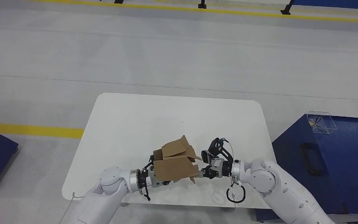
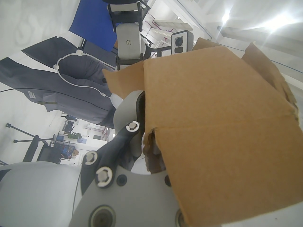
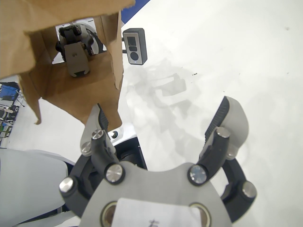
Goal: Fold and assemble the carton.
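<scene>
**Ana:** Where is the carton?

**Ben:** The carton (image 1: 175, 161) is over the near part of the table (image 1: 168, 112), between the 2 claws. It is a brown tube open at both ends, with its flaps sticking out loose. I cannot tell whether a corner rests on the table.

**Ana:** Who has it?

**Ben:** The left claw (image 1: 151, 177) is clamped on 1 side wall. In the right wrist view a finger (image 3: 75, 60) lies inside, flat against the cardboard. The right claw (image 3: 163, 107) stands wide apart and holds nothing. 1 fingertip (image 3: 102, 118) just touches the edge of a loose flap (image 3: 113, 95).

**Ana:** How do you think it handles?

**Ben:** It looks light, since 1 claw seems to carry it alone. I judge the panels stiff across the flat and weak at the creases, so it should fold where it is scored and hold its shape elsewhere. Some edges already look ragged, so a hard pinch would probably crush or tear it. Dry cardboard against ribbed pads should not slip much.

**Ana:** Where would you take hold?

**Ben:** On a flat wall close to a crease, as the left claw does. A flap is better pushed near its hinge with the flat of a finger than pinched at its tip. With only 1 wall held, the tube may skew under a push.
</scene>
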`<move>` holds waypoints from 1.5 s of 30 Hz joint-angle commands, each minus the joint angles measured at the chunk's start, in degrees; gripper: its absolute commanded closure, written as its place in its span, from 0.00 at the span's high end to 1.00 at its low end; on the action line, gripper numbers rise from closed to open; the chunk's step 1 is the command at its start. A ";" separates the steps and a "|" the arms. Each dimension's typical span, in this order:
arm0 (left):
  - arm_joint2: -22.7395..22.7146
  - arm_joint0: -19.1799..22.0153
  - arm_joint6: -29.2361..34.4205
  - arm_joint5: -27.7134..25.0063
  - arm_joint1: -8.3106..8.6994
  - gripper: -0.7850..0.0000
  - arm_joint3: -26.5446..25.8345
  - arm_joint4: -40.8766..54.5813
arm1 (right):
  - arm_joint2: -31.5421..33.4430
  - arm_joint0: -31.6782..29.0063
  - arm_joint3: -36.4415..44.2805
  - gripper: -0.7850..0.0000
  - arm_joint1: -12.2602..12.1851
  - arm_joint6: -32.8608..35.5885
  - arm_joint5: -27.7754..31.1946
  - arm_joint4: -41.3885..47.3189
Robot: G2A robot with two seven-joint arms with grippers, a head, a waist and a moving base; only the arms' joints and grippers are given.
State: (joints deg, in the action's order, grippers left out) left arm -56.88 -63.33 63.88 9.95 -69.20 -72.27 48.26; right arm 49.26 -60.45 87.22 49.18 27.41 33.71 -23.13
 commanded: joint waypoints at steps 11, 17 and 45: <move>-0.61 -0.29 -0.43 -0.02 0.07 0.00 0.73 -0.19 | 2.93 -0.38 0.35 1.00 0.41 -2.25 1.06 0.59; -0.91 -0.44 -1.69 0.04 0.03 0.00 0.88 0.00 | 7.27 -3.65 4.37 1.00 -0.50 -3.85 1.56 0.45; -1.09 -2.34 3.23 -8.93 0.20 0.00 -1.47 -4.17 | 11.64 -7.49 9.19 1.00 -0.11 -0.62 -5.97 -2.92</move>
State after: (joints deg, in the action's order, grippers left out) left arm -58.06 -65.52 66.41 2.10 -69.01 -73.39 44.52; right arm 61.11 -68.25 96.73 48.94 26.72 27.92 -26.09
